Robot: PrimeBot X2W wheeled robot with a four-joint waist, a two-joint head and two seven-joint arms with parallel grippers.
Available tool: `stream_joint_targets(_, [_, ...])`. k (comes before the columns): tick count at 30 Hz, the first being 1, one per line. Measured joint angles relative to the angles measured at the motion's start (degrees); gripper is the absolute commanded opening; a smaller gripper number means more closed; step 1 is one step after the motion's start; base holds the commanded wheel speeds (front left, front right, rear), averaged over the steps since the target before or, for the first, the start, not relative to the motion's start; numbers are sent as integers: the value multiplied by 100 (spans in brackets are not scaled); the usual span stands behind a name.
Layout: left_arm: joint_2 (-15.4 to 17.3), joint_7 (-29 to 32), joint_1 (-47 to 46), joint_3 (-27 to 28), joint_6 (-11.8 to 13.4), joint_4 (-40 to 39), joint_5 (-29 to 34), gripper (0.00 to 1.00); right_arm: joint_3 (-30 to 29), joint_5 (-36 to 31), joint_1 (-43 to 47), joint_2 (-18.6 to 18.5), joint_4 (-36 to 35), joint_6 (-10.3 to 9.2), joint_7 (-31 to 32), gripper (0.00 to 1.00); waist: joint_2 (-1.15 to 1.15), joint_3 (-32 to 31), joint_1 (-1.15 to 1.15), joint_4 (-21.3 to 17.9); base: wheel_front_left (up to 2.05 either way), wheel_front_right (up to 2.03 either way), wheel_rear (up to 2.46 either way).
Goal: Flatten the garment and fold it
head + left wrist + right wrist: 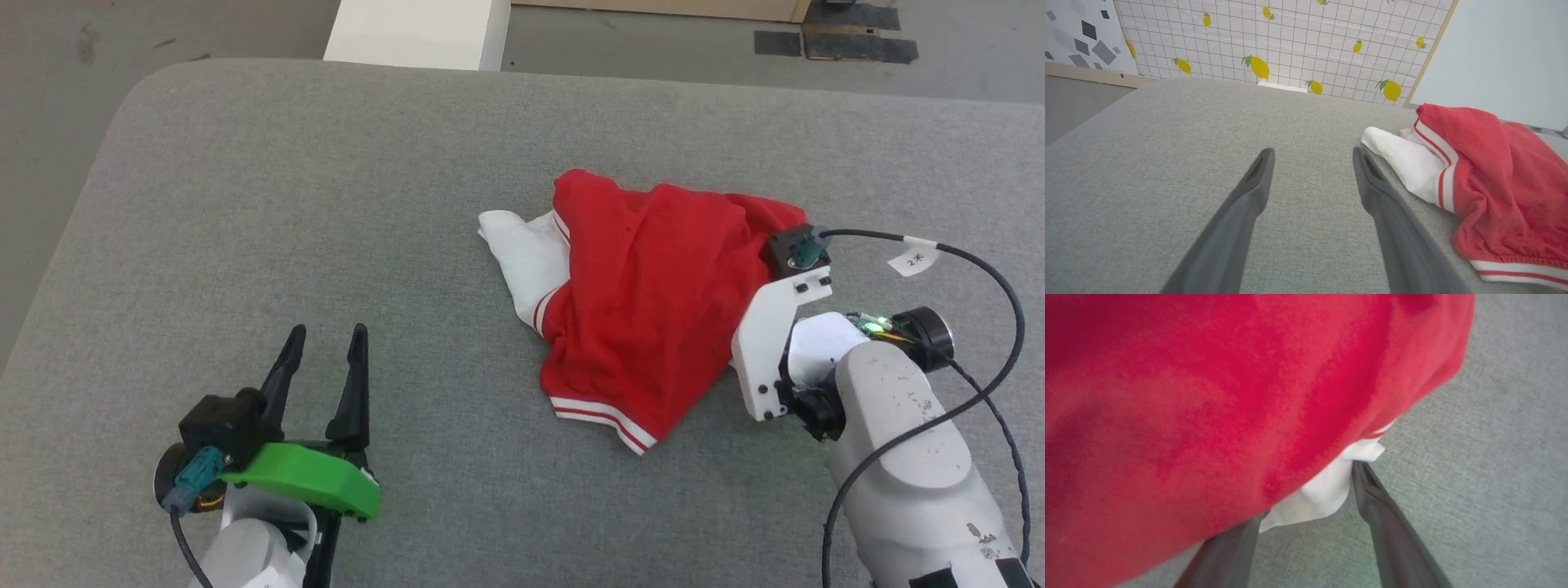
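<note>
Fingers [1386,522] of right gripper [1309,491] spread, straddling white fold [1331,484] under crumpled jersey [645,302], unpinched; left gripper [328,331] gaping, empty, lower left. Flattening barely begun; next: pinch, pull outward

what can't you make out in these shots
- Right gripper tips: head view, under the garment; right wrist view, one fingertip under red cloth.
- Garment's collar, any print: all views, buried in folds.
- Garment's far side: left wrist view, cut by the right edge.
</note>
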Motion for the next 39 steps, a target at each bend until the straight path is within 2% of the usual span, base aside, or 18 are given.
stream_joint_targets(1, [-9,0,0,16,-4,14,12,100,-13,23,1,1,3,0,-68,0,0,-7,0,-5,0,0,0])
stream_joint_targets(5, [-56,0,1,94,-54,73,33,100,-182,278,95,-24,-41,1,-483,0,0,-96,0,-59,0,0,0])
stream_joint_targets(10, [-126,0,26,149,-71,110,73,100,-976,539,407,-334,-656,1,-964,0,0,-270,0,-159,0,0,0])
stream_joint_targets(12, [-127,0,59,199,-71,120,73,100,-1337,512,596,-517,-933,1,-935,0,0,-338,0,-217,0,0,0])
stream_joint_targets(16, [-135,0,120,246,-74,157,71,100,-2225,303,1262,-761,-1343,1,-500,0,0,-483,0,-345,0,0,0])
stream_joint_targets(21, [-143,0,154,260,-100,207,68,100,-2938,93,1979,-582,-1664,0,-104,0,0,-600,0,-481,0,0,0])
stream_joint_targets(22, [-143,0,155,261,-102,216,66,100,-2948,101,2020,-525,-1738,0,-156,100,0,-610,0,-501,0,0,0])
stream_joint_targets(26, [-152,8,183,263,-98,231,40,100,-2951,417,2022,-218,-2234,1,-645,100,0,-656,0,-581,0,0,0])
stream_joint_targets(32, [-301,264,143,313,-31,227,-210,100,-3126,1010,2093,9,-3248,1,-1478,100,0,-749,0,-662,0,0,0])
stream_joint_targets(35, [-348,615,-142,235,57,303,-234,100,-3173,1205,2330,30,-3575,0,-1761,100,0,-771,0,-723,0,0,0])
stream_joint_targets(39, [-483,1292,-1005,85,76,642,-318,100,-3036,1580,2647,45,-3666,0,-1959,100,0,-751,0,-865,0,0,0])
